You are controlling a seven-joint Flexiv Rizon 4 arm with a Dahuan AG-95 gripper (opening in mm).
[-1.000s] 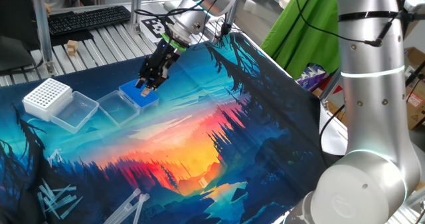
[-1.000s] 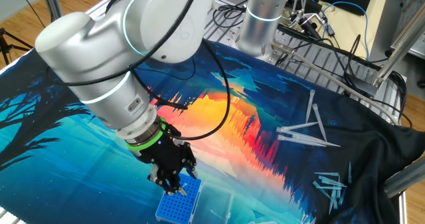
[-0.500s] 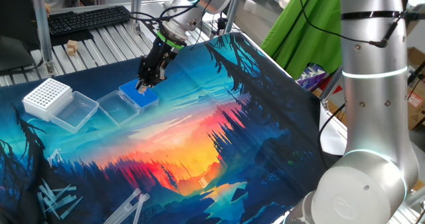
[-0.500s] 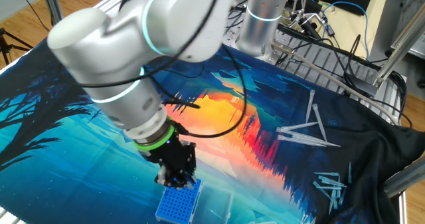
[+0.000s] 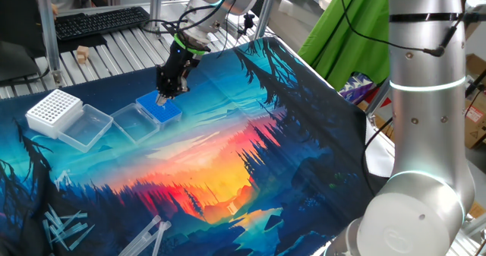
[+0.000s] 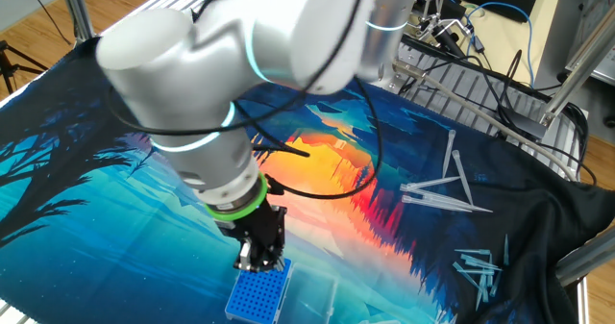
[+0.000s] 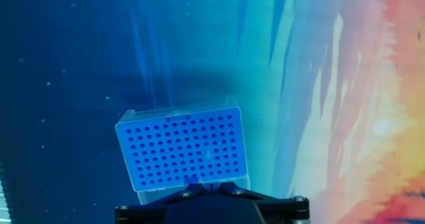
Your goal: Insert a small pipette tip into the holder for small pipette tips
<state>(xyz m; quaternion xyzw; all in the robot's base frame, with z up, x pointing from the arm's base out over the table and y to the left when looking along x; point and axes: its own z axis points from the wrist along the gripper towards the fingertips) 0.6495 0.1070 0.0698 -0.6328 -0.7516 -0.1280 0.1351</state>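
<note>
The bright-blue holder for small pipette tips (image 5: 160,109) sits on the printed mat with its clear lid (image 5: 130,122) open beside it. It also shows in the other fixed view (image 6: 259,293) and in the hand view (image 7: 182,151). My gripper (image 5: 163,96) hangs just above the holder's far edge, fingers pointing down; it also shows in the other fixed view (image 6: 258,261). In the hand view a slim pale sliver, the small pipette tip (image 7: 211,155), shows at the grid of holes. The tip is too small to make out in the fixed views.
A larger white perforated rack (image 5: 53,109) with its clear lid (image 5: 86,128) stands left of the holder. Long clear tips (image 6: 444,186) and a pile of short tips (image 6: 480,266) lie at the mat's near side. A keyboard (image 5: 100,22) is behind the mat.
The arm has swung and the wrist has turned more upright. The gripper has shifted slightly along the holder's edge and stays low over the grid, now shut.
</note>
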